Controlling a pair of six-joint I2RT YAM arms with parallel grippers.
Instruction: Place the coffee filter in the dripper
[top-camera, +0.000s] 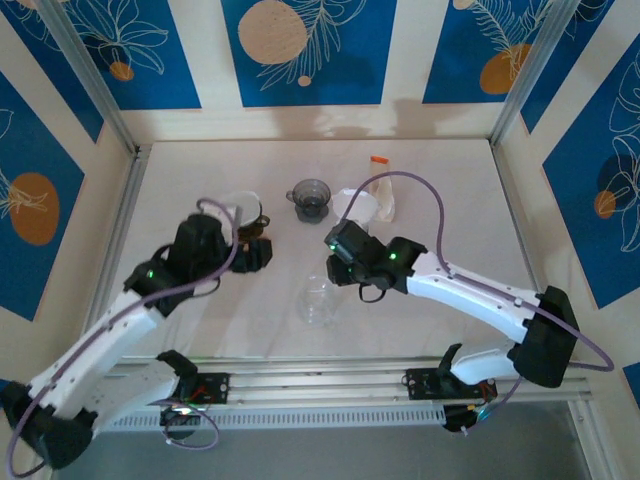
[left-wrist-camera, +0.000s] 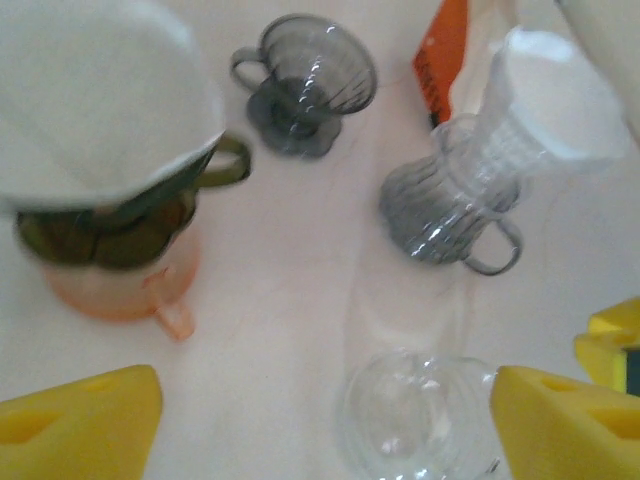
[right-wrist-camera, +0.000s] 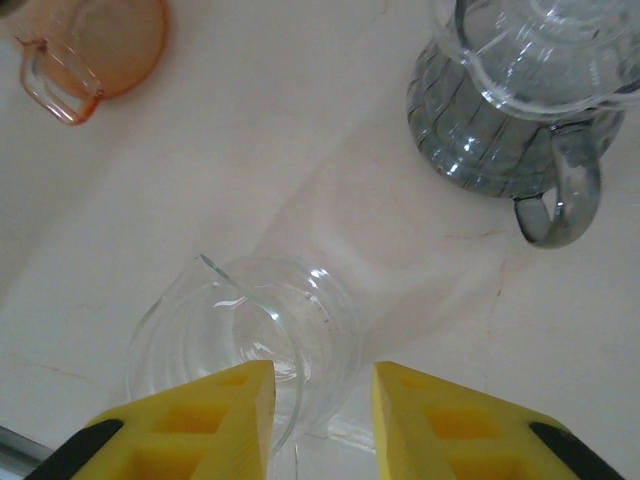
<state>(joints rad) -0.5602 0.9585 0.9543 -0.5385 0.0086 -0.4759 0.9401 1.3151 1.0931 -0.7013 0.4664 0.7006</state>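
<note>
A white coffee filter (left-wrist-camera: 100, 95) sits in an olive dripper (left-wrist-camera: 120, 225) stacked on an orange cup (left-wrist-camera: 125, 285); from above the filter (top-camera: 238, 207) lies just beyond my left gripper (top-camera: 262, 250). A second white filter (left-wrist-camera: 555, 95) stands in a clear dripper on a ribbed grey jug (left-wrist-camera: 450, 205). A smooth grey dripper (top-camera: 310, 198) stands bare between them. My left gripper (left-wrist-camera: 320, 430) is wide open over bare table. My right gripper (right-wrist-camera: 322, 420) is open, hovering by a clear glass (right-wrist-camera: 250, 330), the ribbed jug (right-wrist-camera: 510, 110) beyond it.
The clear glass (top-camera: 318, 300) stands at the table's middle front, between both arms. An orange-topped packet (top-camera: 380, 160) lies behind the right-hand filter (top-camera: 362, 205). Metal posts and walls frame the table; a rail runs along the near edge.
</note>
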